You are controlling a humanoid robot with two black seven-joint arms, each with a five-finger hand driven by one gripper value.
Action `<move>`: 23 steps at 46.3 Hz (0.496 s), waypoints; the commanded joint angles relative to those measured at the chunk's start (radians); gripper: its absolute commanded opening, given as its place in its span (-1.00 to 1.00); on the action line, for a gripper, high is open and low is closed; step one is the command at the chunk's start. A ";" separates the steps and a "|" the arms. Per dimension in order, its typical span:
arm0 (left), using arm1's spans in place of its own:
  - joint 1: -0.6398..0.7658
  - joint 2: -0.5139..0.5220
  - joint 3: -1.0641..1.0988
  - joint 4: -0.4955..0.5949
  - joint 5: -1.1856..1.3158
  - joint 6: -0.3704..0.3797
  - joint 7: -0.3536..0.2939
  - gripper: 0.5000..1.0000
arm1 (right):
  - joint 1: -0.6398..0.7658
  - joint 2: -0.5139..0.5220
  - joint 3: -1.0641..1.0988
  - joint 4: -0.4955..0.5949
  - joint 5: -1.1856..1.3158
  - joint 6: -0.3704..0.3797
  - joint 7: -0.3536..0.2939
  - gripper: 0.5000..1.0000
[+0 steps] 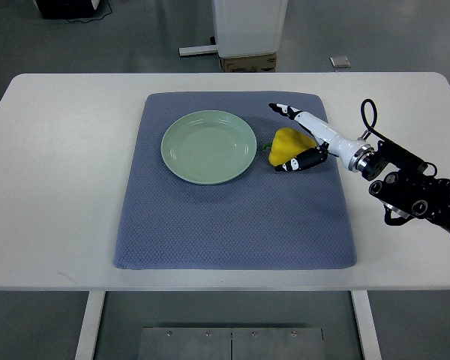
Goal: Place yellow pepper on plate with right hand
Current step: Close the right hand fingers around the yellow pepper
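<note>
A yellow pepper (286, 145) with a green stem lies on the blue mat, just right of the pale green plate (208, 146). My right hand (296, 139) reaches in from the right edge and sits around the pepper's right side. Its thumb (296, 163) touches the pepper's near side, while the other fingers (283, 110) stretch out past its far side. The fingers are spread and do not close on the pepper. The plate holds nothing. My left arm does not show.
The blue mat (232, 225) covers the middle of the white table (60, 187). A white cabinet base and a cardboard box (247, 60) stand on the floor beyond the far edge.
</note>
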 commanded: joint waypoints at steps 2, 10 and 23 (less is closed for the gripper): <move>0.000 0.000 0.000 0.001 0.000 0.000 0.001 1.00 | -0.005 0.007 0.000 -0.019 0.000 0.000 0.000 0.97; 0.000 0.000 0.000 0.001 0.000 0.000 -0.001 1.00 | -0.008 0.012 -0.018 -0.042 0.000 0.000 0.000 0.87; 0.000 0.000 0.000 -0.001 0.000 0.000 0.001 1.00 | -0.011 0.015 -0.028 -0.056 0.000 0.000 0.000 0.48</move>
